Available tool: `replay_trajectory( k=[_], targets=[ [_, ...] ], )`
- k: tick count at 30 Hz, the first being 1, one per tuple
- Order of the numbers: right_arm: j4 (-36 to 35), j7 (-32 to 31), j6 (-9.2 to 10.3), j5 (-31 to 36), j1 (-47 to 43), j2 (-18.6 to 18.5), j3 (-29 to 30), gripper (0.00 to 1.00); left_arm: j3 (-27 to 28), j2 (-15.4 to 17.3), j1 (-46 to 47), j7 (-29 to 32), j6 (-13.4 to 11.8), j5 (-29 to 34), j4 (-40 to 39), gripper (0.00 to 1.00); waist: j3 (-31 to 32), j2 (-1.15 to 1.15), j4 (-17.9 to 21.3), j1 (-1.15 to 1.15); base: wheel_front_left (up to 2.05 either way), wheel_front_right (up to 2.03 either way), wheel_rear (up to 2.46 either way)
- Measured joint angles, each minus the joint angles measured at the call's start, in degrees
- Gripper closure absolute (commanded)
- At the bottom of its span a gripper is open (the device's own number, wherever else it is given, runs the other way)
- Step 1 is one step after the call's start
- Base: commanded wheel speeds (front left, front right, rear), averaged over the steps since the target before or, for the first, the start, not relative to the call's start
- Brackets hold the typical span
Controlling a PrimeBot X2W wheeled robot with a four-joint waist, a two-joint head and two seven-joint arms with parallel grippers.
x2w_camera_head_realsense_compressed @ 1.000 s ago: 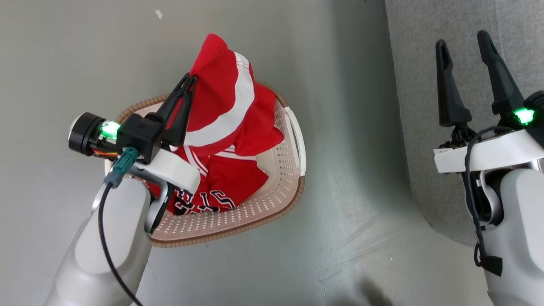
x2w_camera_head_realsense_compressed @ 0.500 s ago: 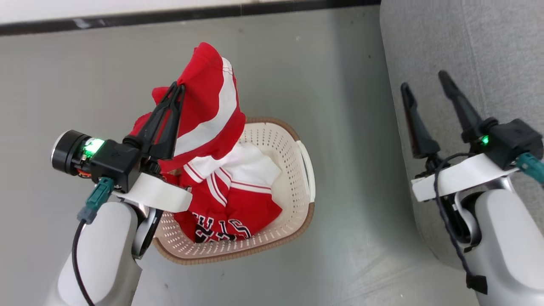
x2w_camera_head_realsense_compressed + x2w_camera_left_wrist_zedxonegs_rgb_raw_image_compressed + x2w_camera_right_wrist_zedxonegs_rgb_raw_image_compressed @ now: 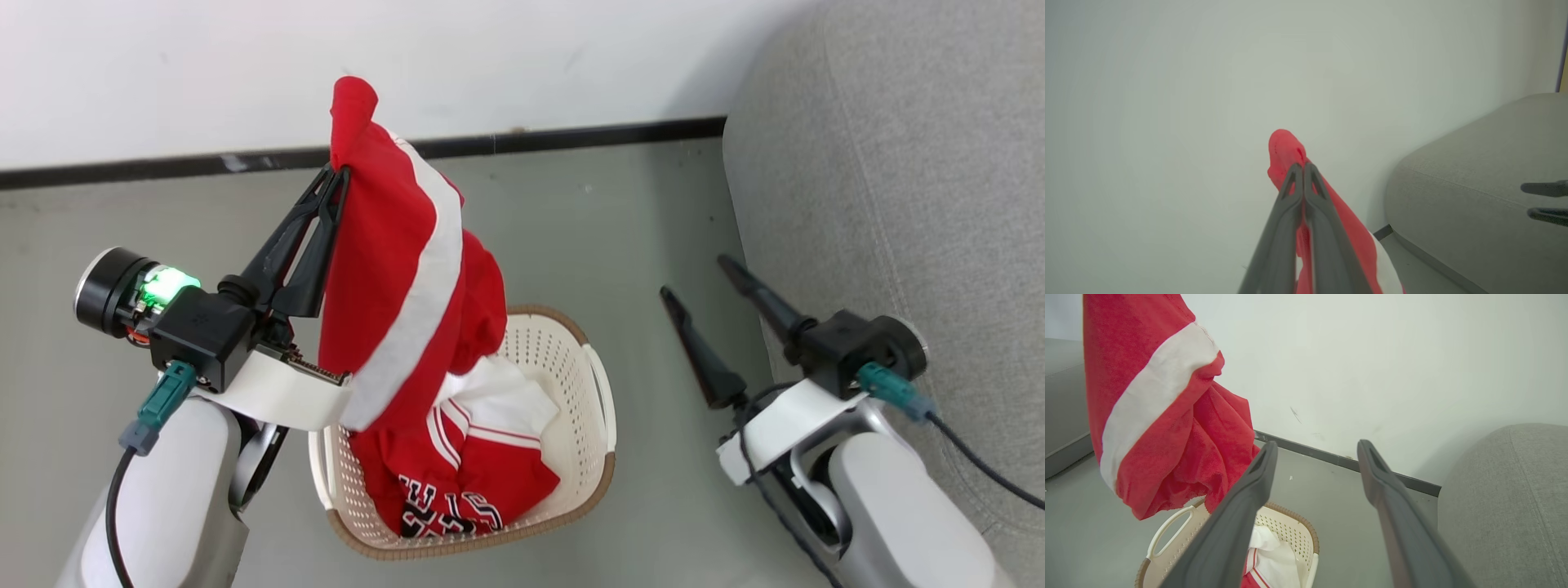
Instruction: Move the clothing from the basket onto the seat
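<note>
My left gripper (image 3: 335,175) is shut on a red garment with a white stripe (image 3: 408,278), which hangs from its tips high above the basket (image 3: 592,384). The pinched fold of the garment (image 3: 1284,149) pokes out past the closed left gripper (image 3: 1303,166). More red and white clothing with black lettering (image 3: 457,490) lies in the cream basket on the floor. My right gripper (image 3: 695,276) stands open and empty beside the grey seat (image 3: 898,204). From the right gripper (image 3: 1316,451) the hanging garment (image 3: 1155,404) shows at the left, over the basket (image 3: 1290,526).
A white wall with a dark baseboard (image 3: 571,137) runs behind the basket. Grey floor (image 3: 637,245) lies between the basket and the seat's rounded side (image 3: 1474,192).
The head camera has tilted up, bringing the wall into view. My left gripper has lifted the red garment higher, clear of the basket. The right gripper stays open.
</note>
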State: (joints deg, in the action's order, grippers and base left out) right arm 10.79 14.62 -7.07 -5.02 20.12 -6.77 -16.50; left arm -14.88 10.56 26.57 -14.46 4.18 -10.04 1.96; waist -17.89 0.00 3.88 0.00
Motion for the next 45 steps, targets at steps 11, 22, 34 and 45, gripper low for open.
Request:
replay_trajectory(
  k=[11, 22, 34, 45],
  targets=[
    [4.5, 0.0, -0.01, -1.6, -1.0, -2.5, -9.3, 0.00, -2.3, 0.2, 0.0, 0.4, 1.1, -0.3, -3.0, 1.00, 7.8, 0.00, -0.9, 0.00, 0.00, 0.00, 0.00],
    [6.9, 0.0, -0.01, -6.0, -0.8, -2.7, -15.8, 0.00, -5.2, 0.2, 0.0, 3.9, 2.0, -1.8, -5.9, 1.00, 14.3, 0.00, -2.0, 0.00, 0.00, 0.00, 0.00],
    [9.9, 0.0, -0.01, -8.2, 0.5, -3.3, -25.5, 0.00, -8.4, -0.3, 0.0, 7.4, 2.1, -4.1, -9.0, 1.00, 18.6, 0.00, -3.7, 0.00, 0.00, 0.00, 0.00],
    [12.1, 0.0, -0.01, -11.5, 3.0, -1.7, -32.6, 0.00, -10.1, -0.6, 0.0, 10.2, 2.6, -4.8, -10.7, 1.00, 20.4, 0.00, -5.8, 0.00, 0.00, 0.00, 0.00]
  ],
)
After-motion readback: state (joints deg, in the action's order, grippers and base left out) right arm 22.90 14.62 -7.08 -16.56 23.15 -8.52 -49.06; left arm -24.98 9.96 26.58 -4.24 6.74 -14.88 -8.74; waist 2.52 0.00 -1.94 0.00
